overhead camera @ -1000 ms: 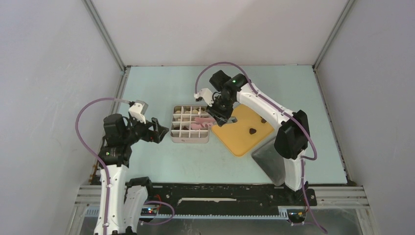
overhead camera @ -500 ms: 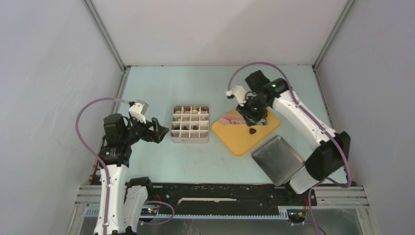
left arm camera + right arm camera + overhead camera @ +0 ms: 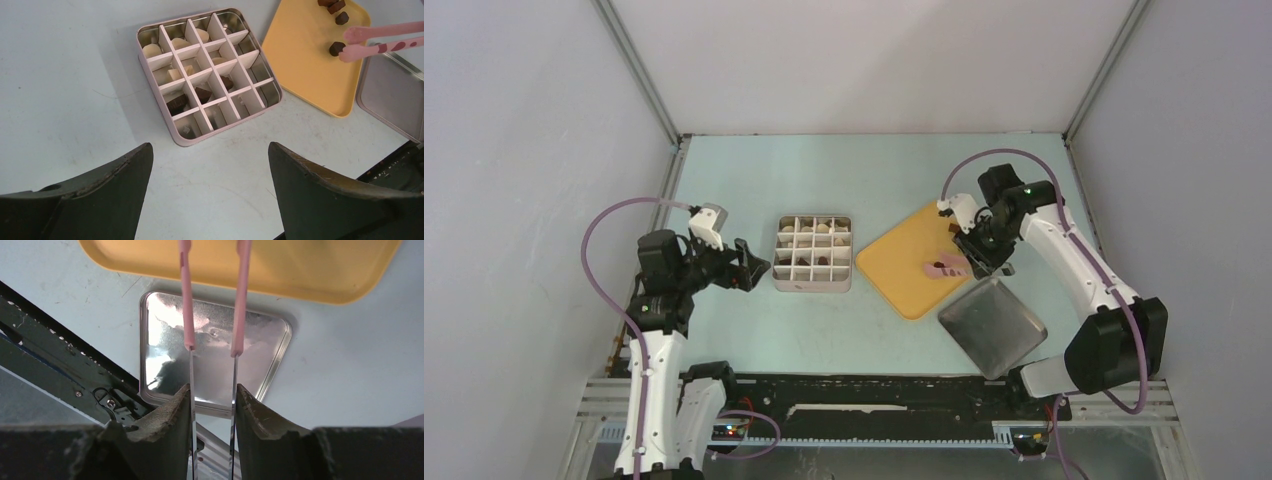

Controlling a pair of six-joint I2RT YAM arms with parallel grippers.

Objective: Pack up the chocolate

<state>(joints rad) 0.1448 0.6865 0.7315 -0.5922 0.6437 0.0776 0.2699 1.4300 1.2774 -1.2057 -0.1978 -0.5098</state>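
My left pincer [image 3: 210, 150] hangs wide apart with nothing between its fingers, well above the table and looking down at the divided box [image 3: 226, 121] beside it. Some of the chocolate [image 3: 176, 103] already lies in that box, one small bite to a compartment: rounded and blocky cream-white pieces in the far rows, and three dark brown, blocky ones on a slant across the middle. Several compartments on the near and right sides look bare. To the right of the box, close by but apart from it, lies the yellow tray [image 3: 305, 65], set cornerwise. More dark brown pieces sit at its far corner. One further dark piece [image 3: 336, 48] rests on the tray between the tips of the pink tongs [image 3: 385, 40]; I cannot tell whether the tips are pinching it. My right pincer [image 3: 212, 395] is closed partway on the metal handles of those tongs, a finger pressed against each arm. Under it, just off the tray's near right edge, lies the shiny metal lid [image 3: 215, 365], hollow side up.
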